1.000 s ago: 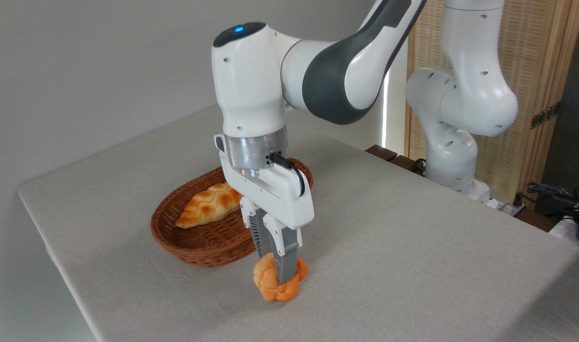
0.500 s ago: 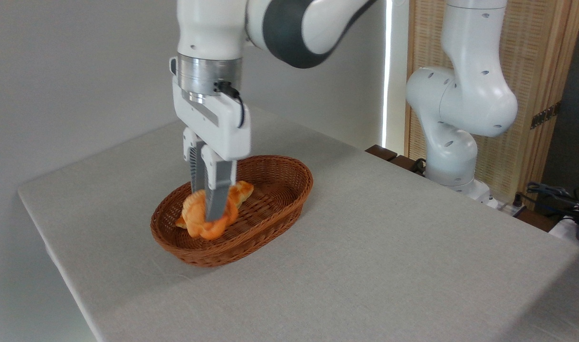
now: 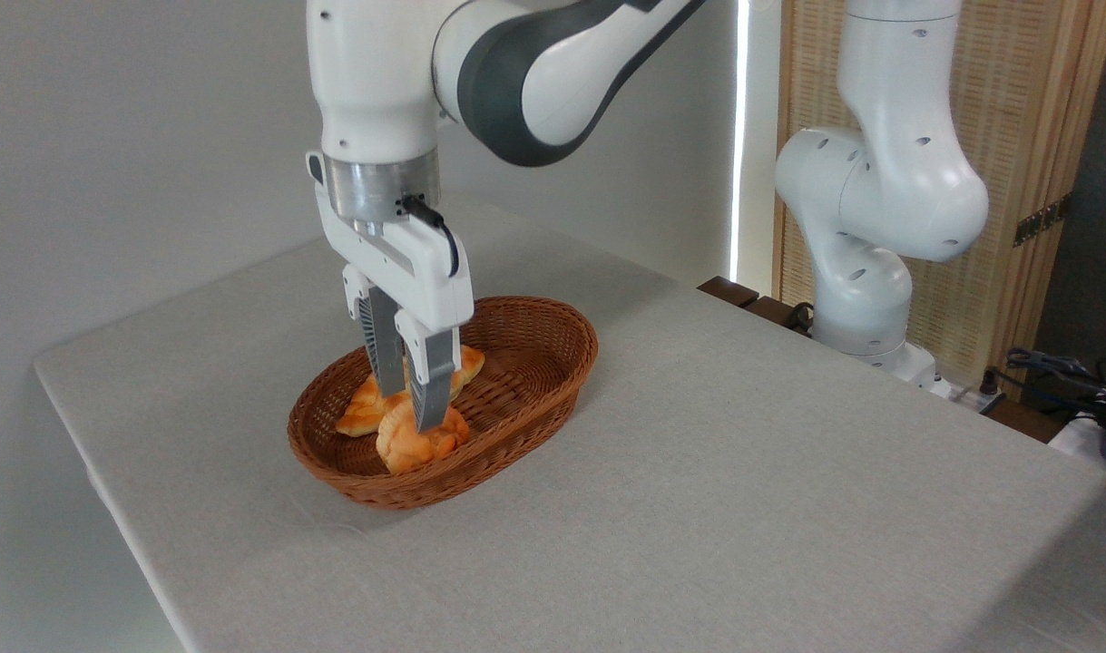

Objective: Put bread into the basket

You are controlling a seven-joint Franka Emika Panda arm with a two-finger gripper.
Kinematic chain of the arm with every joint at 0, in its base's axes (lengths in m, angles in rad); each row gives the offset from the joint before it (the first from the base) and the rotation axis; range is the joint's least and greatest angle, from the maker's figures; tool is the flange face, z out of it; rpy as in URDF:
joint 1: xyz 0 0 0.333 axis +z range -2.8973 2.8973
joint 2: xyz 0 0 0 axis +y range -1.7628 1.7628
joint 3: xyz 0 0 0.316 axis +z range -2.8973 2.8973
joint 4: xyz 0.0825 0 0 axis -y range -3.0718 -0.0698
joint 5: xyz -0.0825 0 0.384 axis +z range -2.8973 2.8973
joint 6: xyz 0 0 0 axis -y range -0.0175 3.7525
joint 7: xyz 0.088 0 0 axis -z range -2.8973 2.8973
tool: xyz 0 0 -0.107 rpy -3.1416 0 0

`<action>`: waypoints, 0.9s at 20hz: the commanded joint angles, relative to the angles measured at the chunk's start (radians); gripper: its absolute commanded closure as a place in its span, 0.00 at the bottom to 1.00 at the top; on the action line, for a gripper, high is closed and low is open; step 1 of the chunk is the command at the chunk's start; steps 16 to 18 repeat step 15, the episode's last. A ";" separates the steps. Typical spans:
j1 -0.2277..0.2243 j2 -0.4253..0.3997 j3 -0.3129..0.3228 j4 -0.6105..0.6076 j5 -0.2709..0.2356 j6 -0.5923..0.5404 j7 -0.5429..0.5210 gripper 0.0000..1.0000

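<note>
While the gripper (image 3: 410,410) stands more than half open above the roll (image 3: 418,443), both breads lie inside the basket (image 3: 534,399) rim.

Single white Franka arm comes in from upper right, base column at right edge, dark grey elbow joint at top centre. Wrist link hangs straight down, silver flange ring below it, black cable looped off the flange side. Gripper (image 3: 409,413) points vertically downward. Two grey ribbed fingers (image 3: 433,381) stand well apart, a wide gap showing between them, tips low. Whether the tips touch anything below cannot be told.
</note>
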 commanded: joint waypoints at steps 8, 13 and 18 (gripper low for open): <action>0.004 -0.016 0.004 0.202 -0.011 -0.201 -0.026 0.00; 0.015 0.012 0.007 0.233 -0.005 -0.271 -0.022 0.00; 0.018 0.013 0.009 0.233 -0.005 -0.277 -0.020 0.00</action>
